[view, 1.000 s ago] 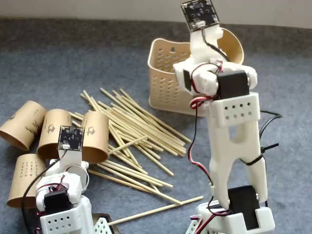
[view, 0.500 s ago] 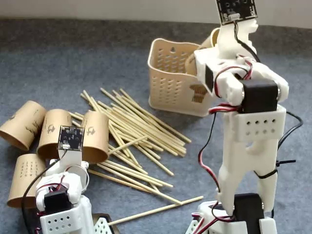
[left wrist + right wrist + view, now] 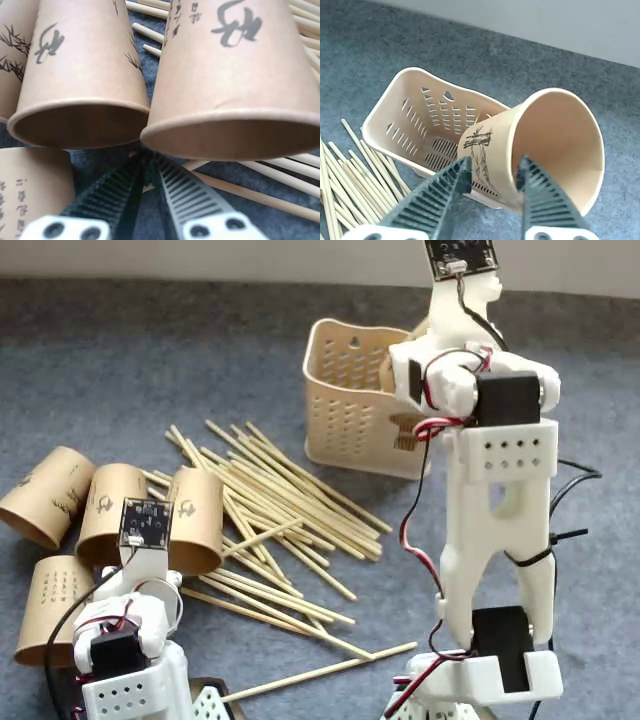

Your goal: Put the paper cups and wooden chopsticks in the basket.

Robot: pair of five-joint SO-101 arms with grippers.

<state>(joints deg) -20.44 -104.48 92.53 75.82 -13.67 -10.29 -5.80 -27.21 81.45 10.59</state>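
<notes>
A grey carpet (image 3: 150, 360) was spread under everything. One cup (image 3: 550, 145) was between the right gripper's half-open fingers at the basket (image 3: 395, 115) edge, likely to be dropped in. The left gripper (image 3: 150, 161) was pressed together, empty, beside four lying cups (image 3: 195, 515). Chopsticks (image 3: 280, 510) were scattered nearby.

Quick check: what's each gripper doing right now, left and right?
Left gripper: shut, holding nothing.
Right gripper: closing on a paper cup, by the basket.
</notes>
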